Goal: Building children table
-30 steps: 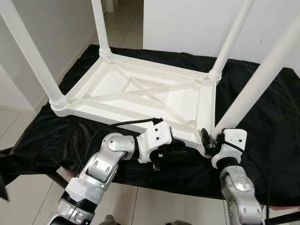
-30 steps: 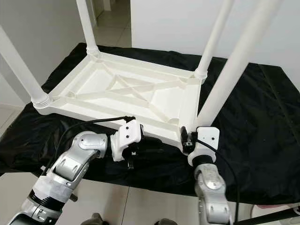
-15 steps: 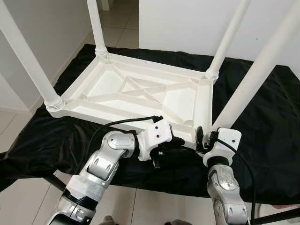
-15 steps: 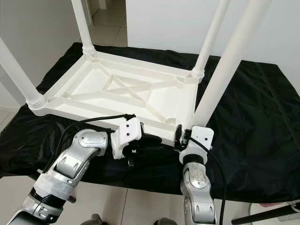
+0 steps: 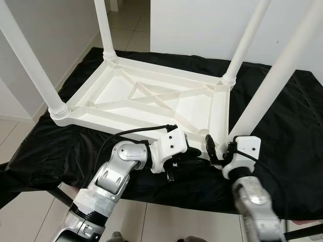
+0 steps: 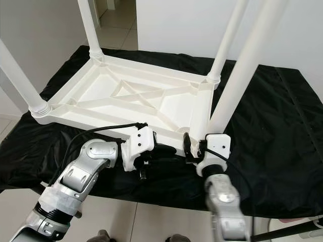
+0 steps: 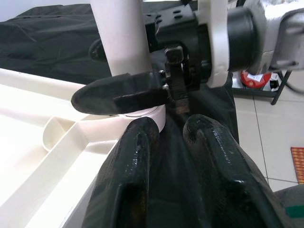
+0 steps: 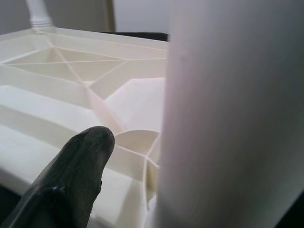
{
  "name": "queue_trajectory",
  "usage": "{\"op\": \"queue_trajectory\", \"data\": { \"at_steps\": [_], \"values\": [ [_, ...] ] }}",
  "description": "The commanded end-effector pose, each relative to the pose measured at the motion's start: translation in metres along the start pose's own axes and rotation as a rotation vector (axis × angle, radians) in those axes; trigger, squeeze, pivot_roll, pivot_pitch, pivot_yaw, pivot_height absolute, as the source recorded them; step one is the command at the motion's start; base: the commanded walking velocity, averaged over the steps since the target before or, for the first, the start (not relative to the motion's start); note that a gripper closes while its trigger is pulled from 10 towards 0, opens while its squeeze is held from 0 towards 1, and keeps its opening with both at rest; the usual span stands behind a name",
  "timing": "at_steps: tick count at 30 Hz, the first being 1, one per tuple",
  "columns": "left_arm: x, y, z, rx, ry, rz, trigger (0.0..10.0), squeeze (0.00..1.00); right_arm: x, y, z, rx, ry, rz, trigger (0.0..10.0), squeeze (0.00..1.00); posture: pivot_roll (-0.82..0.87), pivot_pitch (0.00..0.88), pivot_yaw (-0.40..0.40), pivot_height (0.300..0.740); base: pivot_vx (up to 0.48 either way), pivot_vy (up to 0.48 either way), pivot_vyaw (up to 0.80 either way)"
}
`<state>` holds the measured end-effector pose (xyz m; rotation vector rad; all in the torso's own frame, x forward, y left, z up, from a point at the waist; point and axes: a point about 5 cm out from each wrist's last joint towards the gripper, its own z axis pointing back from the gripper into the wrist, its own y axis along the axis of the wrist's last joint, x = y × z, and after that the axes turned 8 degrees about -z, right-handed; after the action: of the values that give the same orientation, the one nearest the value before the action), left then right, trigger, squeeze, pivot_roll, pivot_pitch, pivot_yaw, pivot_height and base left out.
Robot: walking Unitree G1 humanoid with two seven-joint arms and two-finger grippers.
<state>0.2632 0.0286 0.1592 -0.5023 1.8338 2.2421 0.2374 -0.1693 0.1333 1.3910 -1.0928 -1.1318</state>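
The white children's table point(image 5: 115, 119) lies upside down on a black cloth point(image 5: 287, 166), with its legs pointing up. My right gripper point(image 5: 218, 151) is open at the foot of the near-right leg point(image 5: 272, 85). One of its fingers point(image 8: 76, 175) stands a little off the leg point(image 8: 228, 118) on the side of the table's ribs. The other finger is hidden behind the leg. My left gripper point(image 5: 197, 155) lies low over the cloth along the table's near edge. Its fingers point(image 7: 133, 171) are close together with nothing between them and point at the leg's foot point(image 7: 121, 33).
Three more legs stand up at the near-left point(image 5: 30, 60), far-left point(image 5: 103, 27) and far-right point(image 5: 245, 43) corners. Tiled floor point(image 5: 20, 136) lies left of and below the cloth's edge. White walls stand behind. A red object point(image 7: 259, 78) sits on the floor beside a metal stand.
My right gripper has swung left at the wrist, so that one finger now reaches past the near-right leg's foot. The left arm has hardly moved. The view shifted slightly.
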Motion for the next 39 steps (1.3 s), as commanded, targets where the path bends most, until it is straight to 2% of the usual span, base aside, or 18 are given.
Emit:
{"op": "queue_trajectory", "data": {
  "at_steps": [1,2,4,5,6,8,11,12,13,14,24,29,30,31,32,33,36,39],
  "values": [
    [-0.005,-0.003,-0.001,-0.023,0.098,0.000,10.0,0.00,-0.002,0.000,-0.001,-0.005,0.069,-0.008,10.0,0.00,-0.01,0.000,-0.023,0.740,0.000,0.000,0.00],
    [-0.005,-0.003,-0.001,-0.023,0.098,0.000,10.0,0.00,-0.002,0.000,-0.001,-0.005,0.069,-0.008,10.0,0.00,-0.01,0.000,-0.023,0.740,0.000,0.000,0.00],
    [-0.006,-0.002,-0.002,-0.019,0.099,-0.004,10.0,0.00,0.011,0.003,-0.004,-0.017,0.119,0.063,10.0,0.00,-0.01,0.000,-0.025,0.740,0.000,0.000,0.00],
    [-0.006,-0.002,-0.002,-0.019,0.099,-0.004,10.0,0.00,0.011,0.003,-0.004,-0.017,0.119,0.063,10.0,0.00,-0.01,0.000,-0.025,0.740,0.000,0.000,0.00],
    [-0.006,-0.001,-0.003,-0.017,0.100,-0.006,10.0,0.00,0.016,0.003,-0.005,-0.036,0.176,0.088,10.0,0.00,-0.01,0.000,-0.024,0.740,0.000,0.000,0.00],
    [-0.006,-0.001,-0.003,-0.017,0.100,-0.006,10.0,0.00,0.016,0.003,-0.005,-0.036,0.176,0.088,10.0,0.00,-0.01,0.000,-0.024,0.740,0.000,0.000,0.00],
    [-0.008,-0.001,-0.003,-0.014,0.103,-0.008,10.0,0.00,0.021,0.002,-0.005,-0.075,0.272,0.109,10.0,0.00,-0.01,0.000,-0.022,0.740,0.000,0.000,0.00],
    [-0.008,-0.001,-0.004,-0.013,0.102,-0.009,10.0,0.00,0.022,0.000,-0.004,-0.106,0.327,0.123,3.5,0.00,-0.01,0.000,-0.023,0.740,0.000,0.000,0.00],
    [-0.008,-0.001,-0.004,-0.013,0.102,-0.009,10.0,0.00,0.022,0.000,-0.004,-0.106,0.327,0.123,3.5,0.00,-0.01,0.000,-0.023,0.740,0.000,0.000,0.00],
    [-0.008,0.000,-0.005,-0.010,0.103,-0.009,10.0,0.00,0.025,-0.004,-0.002,-0.150,0.379,0.150,0.0,0.00,0.00,0.000,-0.029,0.740,0.000,0.000,0.00],
    [-0.009,0.001,-0.005,-0.006,0.114,-0.008,10.0,0.00,0.028,-0.006,0.000,-0.168,0.388,0.132,0.0,0.00,0.00,0.000,-0.032,0.740,0.000,0.000,0.00],
    [-0.009,0.001,-0.006,-0.003,0.112,-0.008,10.0,0.00,0.031,-0.006,0.001,-0.155,0.351,0.113,0.0,0.00,-0.01,0.000,-0.029,0.740,0.000,0.000,0.00],
    [-0.009,0.001,-0.006,-0.003,0.112,-0.008,10.0,0.00,0.031,-0.005,-0.001,-0.137,0.286,0.101,6.0,0.00,-0.02,0.000,-0.022,0.740,0.000,0.000,0.00],
    [-0.009,0.001,-0.006,-0.003,0.112,-0.008,10.0,0.00,0.031,-0.005,-0.001,-0.137,0.286,0.101,6.0,0.00,-0.02,0.000,-0.022,0.740,0.000,0.000,0.00],
    [-0.010,0.001,-0.006,-0.004,0.114,-0.008,10.0,0.00,0.031,-0.004,-0.003,-0.125,0.234,0.082,10.0,0.00,-0.02,0.000,-0.021,0.740,0.000,0.000,0.00],
    [-0.010,0.001,-0.006,-0.004,0.114,-0.008,10.0,0.00,0.031,-0.004,-0.003,-0.125,0.234,0.082,10.0,0.00,-0.02,0.000,-0.021,0.740,0.000,0.000,0.00],
    [-0.010,0.001,-0.007,-0.004,0.112,-0.007,10.0,0.00,0.026,-0.002,-0.007,-0.085,0.094,0.061,10.0,0.00,-0.02,0.000,-0.015,0.740,0.000,0.000,0.00],
    [-0.009,0.002,-0.008,-0.003,0.109,-0.006,10.0,0.00,0.021,-0.001,-0.009,-0.065,0.018,0.050,10.0,0.00,-0.02,0.000,-0.012,0.740,0.000,0.000,0.00]
  ]
}}
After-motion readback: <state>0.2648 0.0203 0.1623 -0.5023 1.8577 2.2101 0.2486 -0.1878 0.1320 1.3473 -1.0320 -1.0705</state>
